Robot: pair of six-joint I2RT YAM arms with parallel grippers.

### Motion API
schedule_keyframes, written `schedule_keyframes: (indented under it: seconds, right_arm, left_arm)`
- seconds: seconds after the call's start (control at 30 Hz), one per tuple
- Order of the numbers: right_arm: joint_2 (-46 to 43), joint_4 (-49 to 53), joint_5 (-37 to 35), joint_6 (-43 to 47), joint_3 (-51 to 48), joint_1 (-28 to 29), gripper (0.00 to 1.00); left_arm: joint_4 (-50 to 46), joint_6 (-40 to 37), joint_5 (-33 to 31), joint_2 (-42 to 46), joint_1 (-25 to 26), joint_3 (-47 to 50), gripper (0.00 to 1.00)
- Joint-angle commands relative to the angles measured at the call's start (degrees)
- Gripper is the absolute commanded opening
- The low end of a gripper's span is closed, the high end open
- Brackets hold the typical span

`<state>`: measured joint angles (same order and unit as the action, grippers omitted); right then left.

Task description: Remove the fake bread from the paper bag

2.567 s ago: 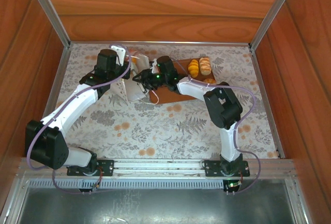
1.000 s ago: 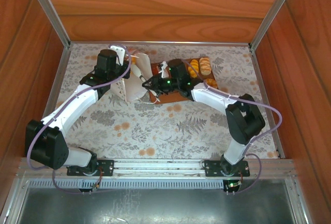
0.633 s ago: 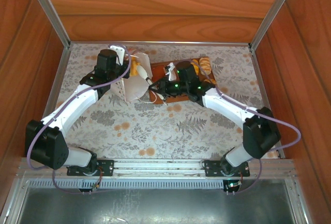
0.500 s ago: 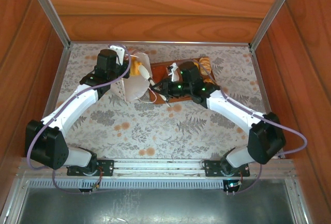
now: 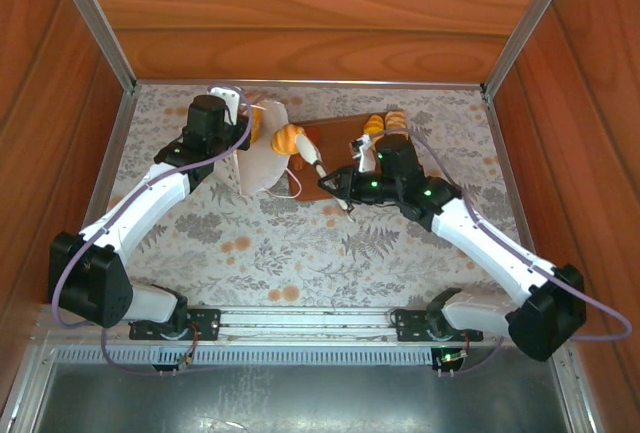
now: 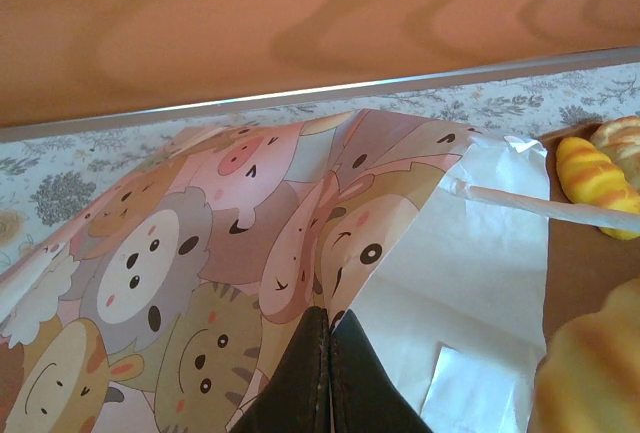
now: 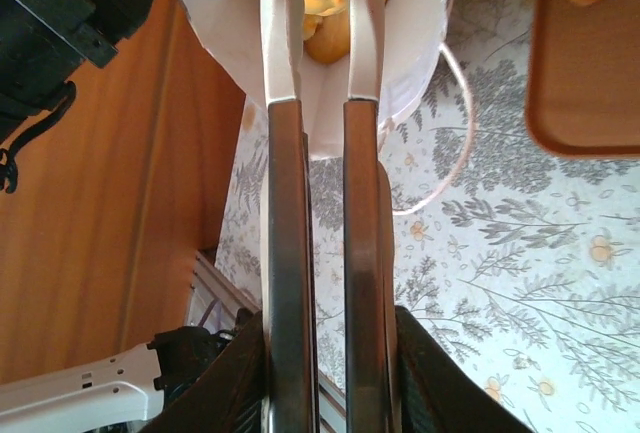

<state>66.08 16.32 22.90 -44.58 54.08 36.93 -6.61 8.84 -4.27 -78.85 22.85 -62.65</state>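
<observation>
Left end effector (image 6: 326, 378): pressed together, pinching paper bag (image 6: 200, 253) edge;
Right end effector (image 7: 328, 383): clamped on tongs (image 7: 287, 203);
Fake bread (image 5: 290, 137): one piece between tong tips at bag mouth; more on board (image 5: 335, 133)

Top view: high, rear, looking down. Wrist views: close, along fingers (image 6: 300, 383) (all share paper bag (image 5: 262, 163)).

Robot workstation, seen from above: a counter (image 5: 300, 253) with a pale surface printed all over in grey fern sprays and small orange blossoms. Two things lie directly on it, both toward the far edge — a small white paper bag (image 5: 258, 165) tipped on its side, and, just beside the bag's open mouth, a flat brown rectangular board (image 5: 335, 136).
</observation>
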Motion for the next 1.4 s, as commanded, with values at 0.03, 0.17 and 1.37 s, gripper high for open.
schedule_keyframes:
  seconds: [0.03, 0.17, 1.37]
  right_arm:
    - [-5.1, 0.9, -1.4, 1.4, -1.5, -3.0, 0.29]
    - [-8.4, 2.7, -2.1, 1.2, -2.7, -6.2, 0.30]
    - [-2.1, -12.9, 3.6, -10.1, -24.3, -27.9, 0.35]
  left_arm:
    - [1.1, 0.9, 0.0, -0.1, 0.0, -0.2, 0.00]
    - [1.1, 0.9, 0.6, -0.2, 0.0, -0.3, 0.00]
    - [0.9, 0.7, 1.9, -1.2, 0.0, -0.5, 0.00]
